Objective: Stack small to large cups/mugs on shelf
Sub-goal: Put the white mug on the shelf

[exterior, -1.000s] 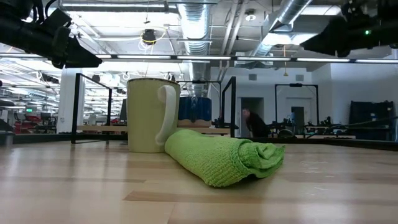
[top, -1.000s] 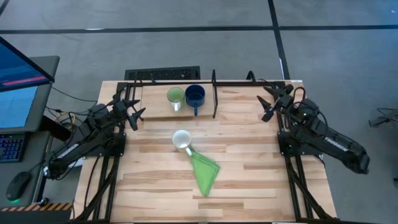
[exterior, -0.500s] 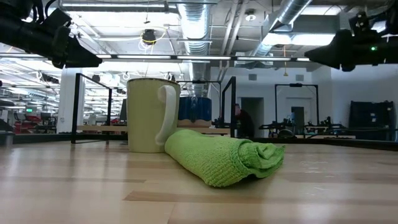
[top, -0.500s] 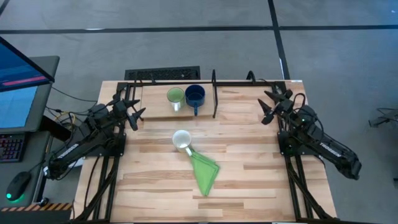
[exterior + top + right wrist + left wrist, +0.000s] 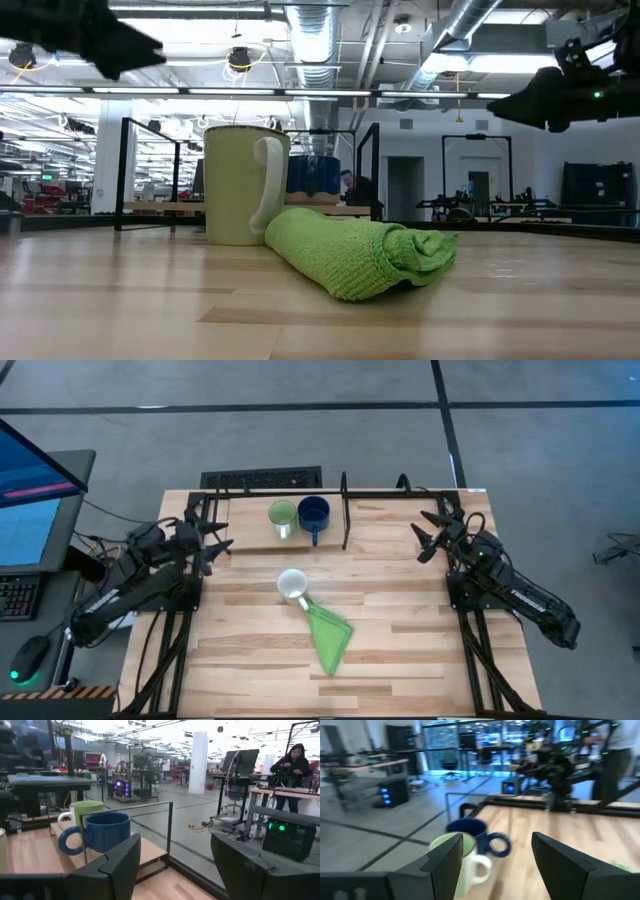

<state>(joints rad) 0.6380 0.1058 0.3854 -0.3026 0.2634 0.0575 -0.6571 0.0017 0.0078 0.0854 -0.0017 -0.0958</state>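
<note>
Green mug (image 5: 281,515) and blue mug (image 5: 313,513) stand on the shelf (image 5: 344,510) between both spread, empty pincers (left pincer (image 5: 213,546), right pincer (image 5: 428,532)); white mug (image 5: 292,584) remains on the bench (image 5: 400,630).

three mugs (image 5: 282,515) (image 5: 313,513) (image 5: 292,584), one green cloth (image 5: 329,637), one shelf (image 5: 346,512), two arms

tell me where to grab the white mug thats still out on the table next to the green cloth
Probably by the rim, from above. The white mug stands upright with its mouth open to the top, so one finger can go inside and one outside. Its handle points toward the green cloth, which touches that side, so pinch the wall on the far side, toward the shelf.
</note>
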